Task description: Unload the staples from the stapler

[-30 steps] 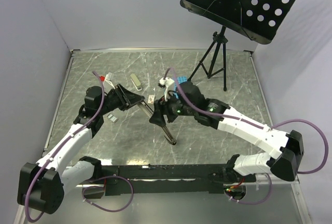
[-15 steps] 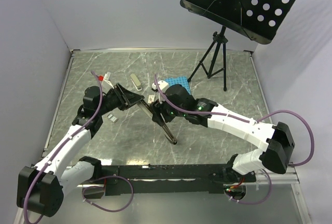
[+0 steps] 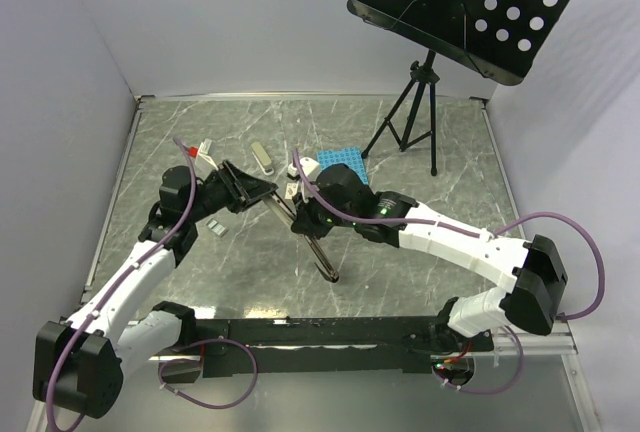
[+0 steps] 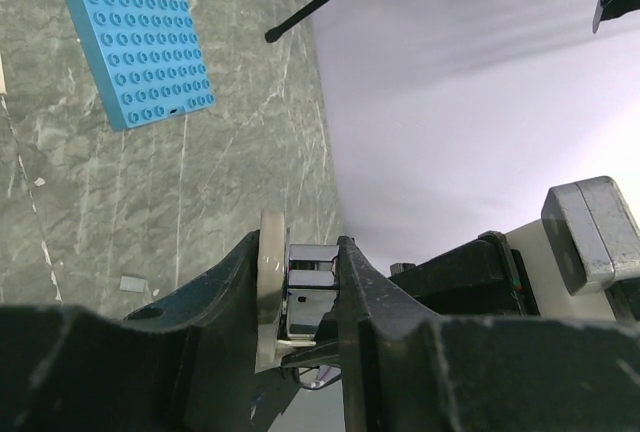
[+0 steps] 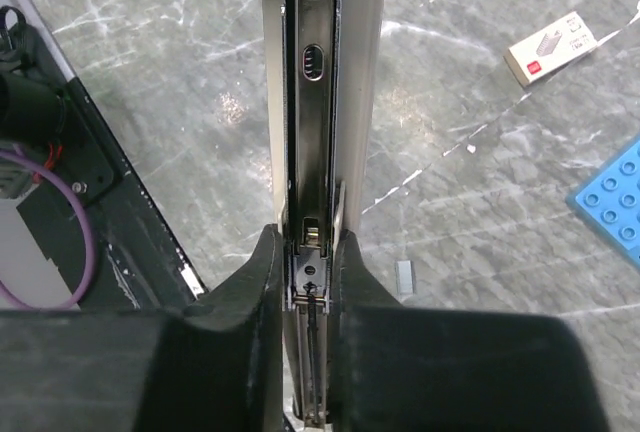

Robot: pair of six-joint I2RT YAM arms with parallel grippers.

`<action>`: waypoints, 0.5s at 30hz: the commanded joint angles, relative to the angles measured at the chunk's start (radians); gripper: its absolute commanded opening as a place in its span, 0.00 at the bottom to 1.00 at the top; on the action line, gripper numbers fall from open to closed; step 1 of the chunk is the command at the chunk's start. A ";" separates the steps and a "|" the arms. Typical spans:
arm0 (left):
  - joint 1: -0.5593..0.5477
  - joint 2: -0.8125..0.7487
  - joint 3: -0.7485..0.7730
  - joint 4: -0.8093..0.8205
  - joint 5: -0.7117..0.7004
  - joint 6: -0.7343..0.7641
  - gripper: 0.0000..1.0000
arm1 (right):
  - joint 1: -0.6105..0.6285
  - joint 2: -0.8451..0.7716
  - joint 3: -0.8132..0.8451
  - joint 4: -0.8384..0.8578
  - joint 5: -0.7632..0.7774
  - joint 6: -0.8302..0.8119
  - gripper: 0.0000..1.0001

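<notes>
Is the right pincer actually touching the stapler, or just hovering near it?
Touching. The right wrist view shows the right pincer clamped on both sides of the stapler.

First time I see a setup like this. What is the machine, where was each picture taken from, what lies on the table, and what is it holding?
The machine is two robot arms, a left arm and a right arm, bolted at the near edge of a marbled table. The wide picture looks down from above and behind them. The other two come from a camera on each wrist, so the dark shapes at the bottom are that arm's own fingers. The left pincer is clamped on one end of the stapler, slim and cream with its metal channel exposed. The right pincer is shut on that channel further along. On the table lie a blue studded plate, a small tan box and a pale grey oblong piece. A black tripod stand is at the back.
</notes>
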 commanded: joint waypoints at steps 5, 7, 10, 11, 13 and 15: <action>-0.001 -0.011 0.071 0.007 0.043 -0.008 0.76 | -0.064 -0.027 -0.013 0.005 0.047 0.079 0.00; -0.001 -0.006 0.091 -0.009 0.045 0.018 0.90 | -0.098 -0.023 -0.013 -0.028 0.032 0.104 0.00; -0.001 0.011 0.123 -0.047 0.054 0.055 0.99 | -0.193 -0.030 -0.025 -0.094 0.012 0.133 0.00; -0.001 0.018 0.140 -0.061 0.054 0.082 0.99 | -0.236 -0.035 -0.028 -0.109 0.015 0.130 0.00; -0.001 0.029 0.157 -0.113 0.045 0.111 0.99 | -0.270 -0.046 -0.028 -0.176 0.062 0.118 0.00; -0.001 0.031 0.177 -0.171 0.019 0.168 0.99 | -0.325 -0.035 -0.024 -0.268 0.105 0.101 0.00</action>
